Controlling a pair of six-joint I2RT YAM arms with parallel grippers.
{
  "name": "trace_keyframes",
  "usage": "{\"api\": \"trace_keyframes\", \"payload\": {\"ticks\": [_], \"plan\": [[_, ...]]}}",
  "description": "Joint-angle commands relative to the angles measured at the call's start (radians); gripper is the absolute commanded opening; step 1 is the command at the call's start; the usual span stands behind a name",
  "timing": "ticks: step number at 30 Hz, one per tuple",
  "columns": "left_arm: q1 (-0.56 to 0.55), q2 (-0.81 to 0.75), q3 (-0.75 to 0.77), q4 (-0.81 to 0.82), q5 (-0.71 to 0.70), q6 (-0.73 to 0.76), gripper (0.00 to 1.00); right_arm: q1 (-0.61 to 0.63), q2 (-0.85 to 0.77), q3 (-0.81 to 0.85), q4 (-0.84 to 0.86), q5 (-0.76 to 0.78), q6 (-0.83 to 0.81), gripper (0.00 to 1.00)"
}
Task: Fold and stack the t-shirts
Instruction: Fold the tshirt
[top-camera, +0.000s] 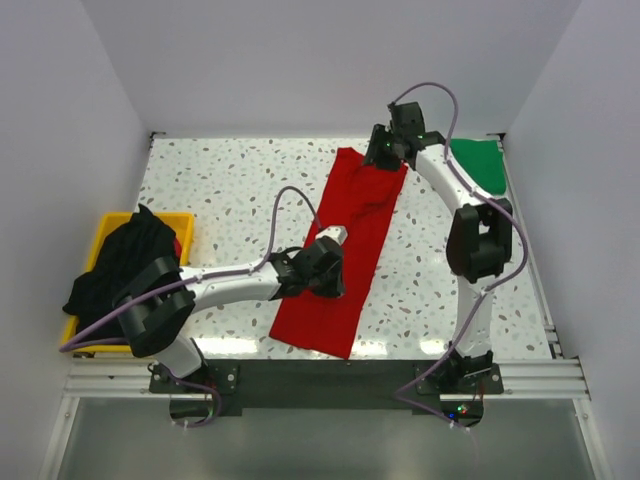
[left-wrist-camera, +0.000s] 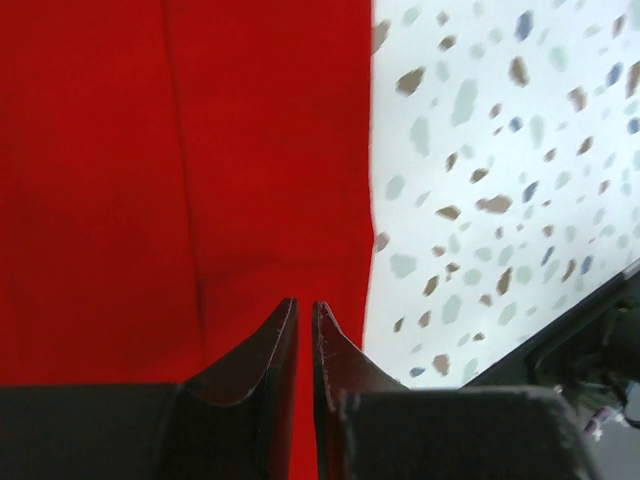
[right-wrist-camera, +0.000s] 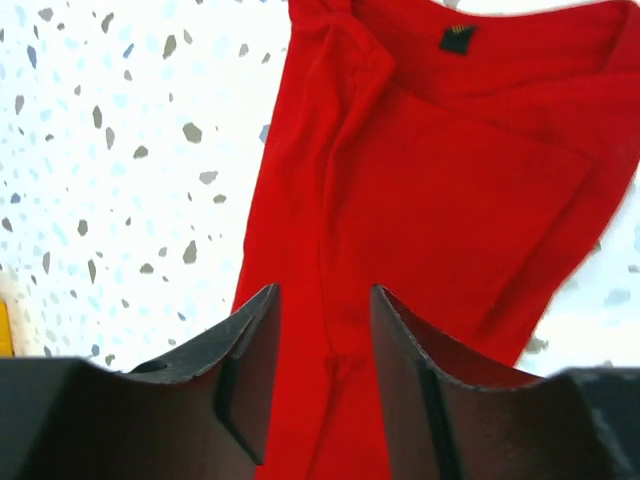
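Nothing legible: the dark label (right-wrist-camera: 458, 38) on the red t-shirt (right-wrist-camera: 450, 200) cannot be read.

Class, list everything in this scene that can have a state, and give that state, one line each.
red t-shirt: folded into a long strip, flat on the table
green t-shirt: lying flat at the far right corner
black t-shirt: crumpled, spilling over the yellow bin
left gripper: jaws almost together at the red cloth; a grip cannot be told
right gripper: open, over the red t-shirt's collar end
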Motion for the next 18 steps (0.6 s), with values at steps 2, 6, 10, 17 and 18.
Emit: {"api": "trace_keyframes", "payload": {"ticks": [2,6,10,17,18], "plan": [[0.002,-0.046,-0.088,0.024,0.023,-0.003,0.13,-0.003,-0.088,-0.184,0.093,0.029,0.046,0.42],[-0.002,-0.057,-0.143,0.062,0.029,-0.019,0.11,-0.001,-0.064,-0.277,0.136,0.019,0.051,0.34],[-0.008,-0.051,-0.182,0.107,0.043,-0.043,0.11,-0.001,0.0,-0.294,0.143,0.008,0.049,0.26],[-0.012,0.011,-0.17,0.157,0.064,-0.06,0.1,-0.001,0.103,-0.235,0.115,0.048,0.032,0.22],[-0.012,0.036,-0.161,0.167,0.064,-0.062,0.1,-0.001,0.12,-0.218,0.109,0.051,0.026,0.22]]}}
